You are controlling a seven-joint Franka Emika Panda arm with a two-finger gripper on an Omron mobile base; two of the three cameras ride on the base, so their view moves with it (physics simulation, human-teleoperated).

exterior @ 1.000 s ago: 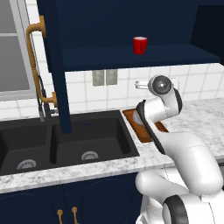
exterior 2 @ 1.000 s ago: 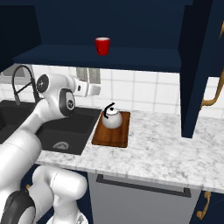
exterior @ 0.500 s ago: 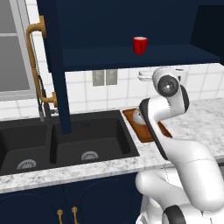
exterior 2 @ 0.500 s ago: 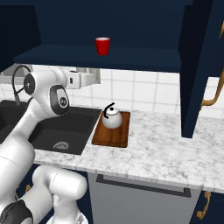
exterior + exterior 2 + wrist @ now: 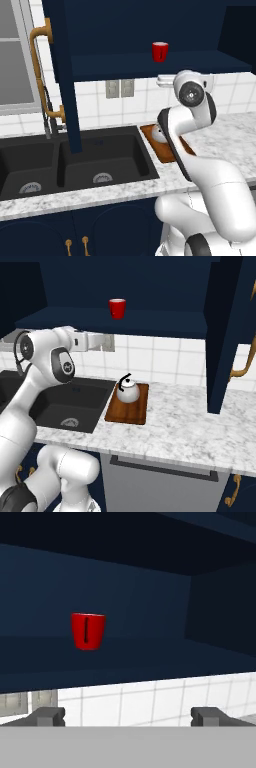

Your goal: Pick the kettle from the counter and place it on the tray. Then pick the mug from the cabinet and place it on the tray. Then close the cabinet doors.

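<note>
Right base view: kettle (image 5: 129, 392) sits on tray (image 5: 128, 404). Mug (image 5: 88, 631) on cabinet shelf, doors open. End effector (image 5: 128, 716) spread, empty.

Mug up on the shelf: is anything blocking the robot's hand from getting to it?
No, nothing visible. The mug stands alone on the cabinet shelf, doors swung open. The open gripper sits below and in front, with only empty air between.

Kettle (image 5: 159, 134) mostly behind arm in left base view; tray (image 5: 150, 131) partly hidden too (far edge).
</note>
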